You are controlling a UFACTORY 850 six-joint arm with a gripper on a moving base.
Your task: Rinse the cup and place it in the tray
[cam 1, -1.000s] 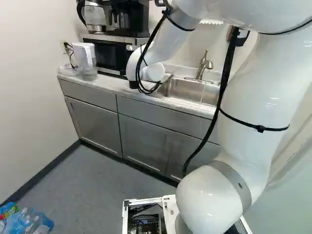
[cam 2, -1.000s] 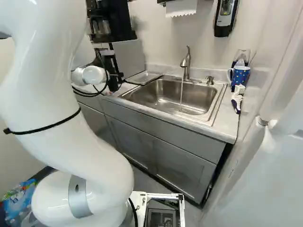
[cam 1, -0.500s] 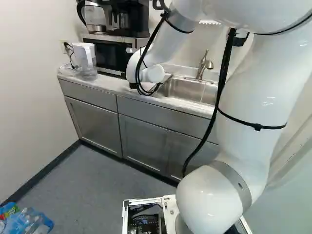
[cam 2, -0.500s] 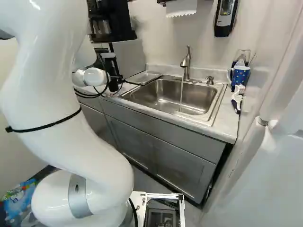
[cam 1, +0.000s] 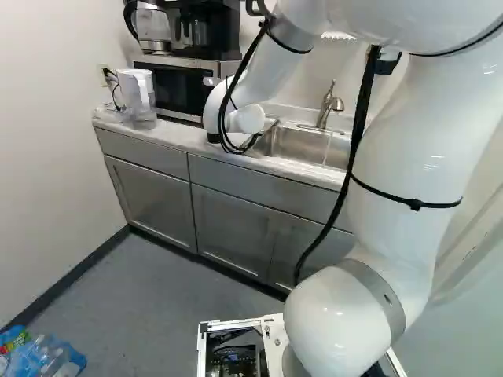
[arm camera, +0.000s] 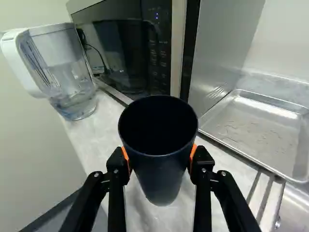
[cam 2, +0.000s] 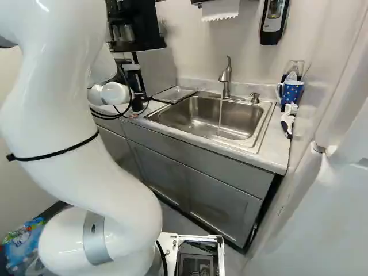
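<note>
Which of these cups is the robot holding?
The plain, dark cup, pinched between the orange pads of the gripper. The other, a spotted blue mug with a handle, sits beyond its grasp by the sink.

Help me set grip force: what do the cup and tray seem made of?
The cup looks like dark, satin plastic, given its smooth wall and soft sheen; coated metal is possible. The tray looks like bare, semi-gloss metal, with bright reflections.

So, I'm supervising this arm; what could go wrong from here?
The fingers hold the cup from two sides, so it might slip once wet. The tap is running, so water could splash off the cup onto the counter. The tray has a raised rim that might catch the cup.
</note>
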